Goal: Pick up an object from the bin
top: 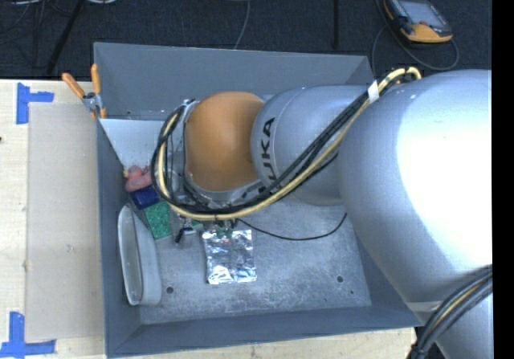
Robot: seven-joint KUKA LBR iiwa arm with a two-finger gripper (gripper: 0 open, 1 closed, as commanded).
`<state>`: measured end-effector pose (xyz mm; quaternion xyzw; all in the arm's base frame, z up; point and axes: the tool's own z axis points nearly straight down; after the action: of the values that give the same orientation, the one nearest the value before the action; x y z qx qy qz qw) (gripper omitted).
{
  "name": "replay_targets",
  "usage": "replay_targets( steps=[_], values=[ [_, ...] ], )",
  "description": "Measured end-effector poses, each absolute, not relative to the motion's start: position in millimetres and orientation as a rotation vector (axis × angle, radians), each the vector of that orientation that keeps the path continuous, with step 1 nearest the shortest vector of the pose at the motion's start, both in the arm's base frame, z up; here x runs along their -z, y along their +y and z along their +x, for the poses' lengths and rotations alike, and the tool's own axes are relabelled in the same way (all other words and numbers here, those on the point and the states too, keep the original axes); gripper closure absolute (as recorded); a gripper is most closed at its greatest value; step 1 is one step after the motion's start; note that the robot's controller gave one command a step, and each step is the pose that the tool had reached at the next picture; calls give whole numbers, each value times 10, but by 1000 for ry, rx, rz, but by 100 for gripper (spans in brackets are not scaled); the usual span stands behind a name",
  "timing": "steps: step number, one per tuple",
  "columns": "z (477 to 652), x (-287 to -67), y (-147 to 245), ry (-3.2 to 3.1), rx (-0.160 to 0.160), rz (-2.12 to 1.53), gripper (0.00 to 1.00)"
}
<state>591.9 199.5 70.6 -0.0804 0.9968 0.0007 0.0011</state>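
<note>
Farthest to the gripper's left, a pale oblong dish (132, 257) is lying lengthwise along the left wall of the grey metal bin (241, 325), touching nothing else that can be made out. Closer to the gripper, still on its left, three small things are sitting in a loose cluster. A pink lump (138, 179) is lying up and to the left of the gripper. A dark blue block (145, 197) is resting just below the lump. A green flat piece (160, 221) is lying just below the block and nearest the gripper's left side.

The gripper (199, 226) is hanging low over the bin floor, mostly hidden beneath the robot's orange wrist cover (221, 140) and its looping black and yellow cables (169, 165). Whether it is spread or pressed together cannot be told, and nothing is showing in its grasp.

Directly beneath it and slightly to its right, a crinkled silver foil packet (230, 257) is lying flat on the floor, its upper edge reaching under the gripper. To the right of the gripper, the grey arm (385, 165) is stretching in over the bin's right wall.
</note>
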Motion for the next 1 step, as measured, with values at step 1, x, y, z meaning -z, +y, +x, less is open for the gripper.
replay_targets(
  steps=[1],
  values=[
    [5663,-1678,2043,3126,-4,-232,100]
  ],
)
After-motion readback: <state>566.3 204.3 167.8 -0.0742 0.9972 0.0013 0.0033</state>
